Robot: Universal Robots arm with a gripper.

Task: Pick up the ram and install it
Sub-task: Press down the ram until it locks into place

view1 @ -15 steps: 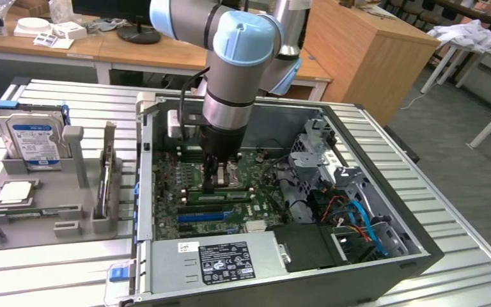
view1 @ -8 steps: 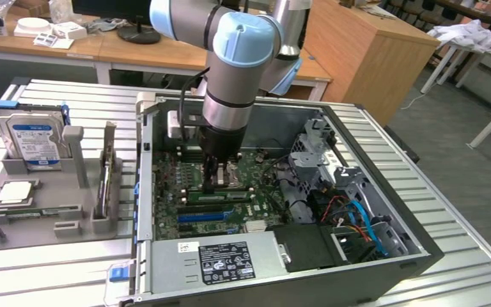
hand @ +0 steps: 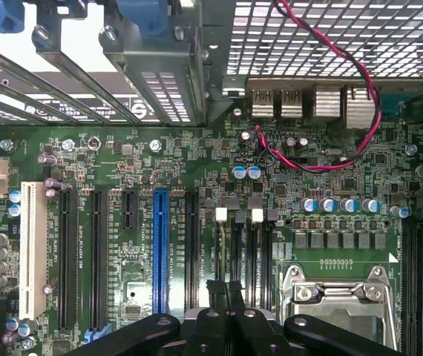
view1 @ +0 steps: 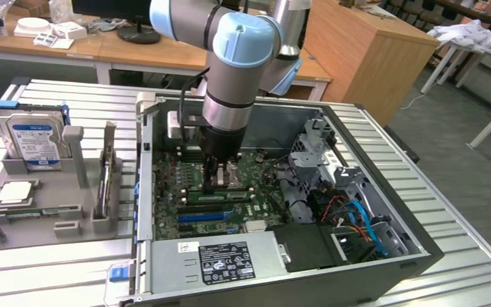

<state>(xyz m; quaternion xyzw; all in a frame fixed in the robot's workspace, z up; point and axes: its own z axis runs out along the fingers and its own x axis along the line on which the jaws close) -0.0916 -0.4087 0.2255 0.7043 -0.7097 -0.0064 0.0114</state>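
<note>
1. At the centre of the exterior view, your arm reaches straight down into the open computer case, with the gripper low over the motherboard.
2. Your jaws are closed tight together. In the wrist view the dark fingertips meet with nothing showing between them, so you are holding no ram there.
3. The wrist view puts those fingertips above the board, between the black expansion slots and the metal processor socket. A blue slot runs parallel to the black ones, and a red-and-black wire pair loops over the rear ports.
4. At the lower left of the exterior view, a long thin green stick that looks like the ram lies flat in the grey holder on the worktop, well apart from your gripper and outside the case.
5. On the same holder, a blue-labelled hard drive stands upright at the upper left, with a square silver chip just below it.
6. Along the lower edge of the case sits the power supply; blue and orange cables bunch at the lower right.
</note>
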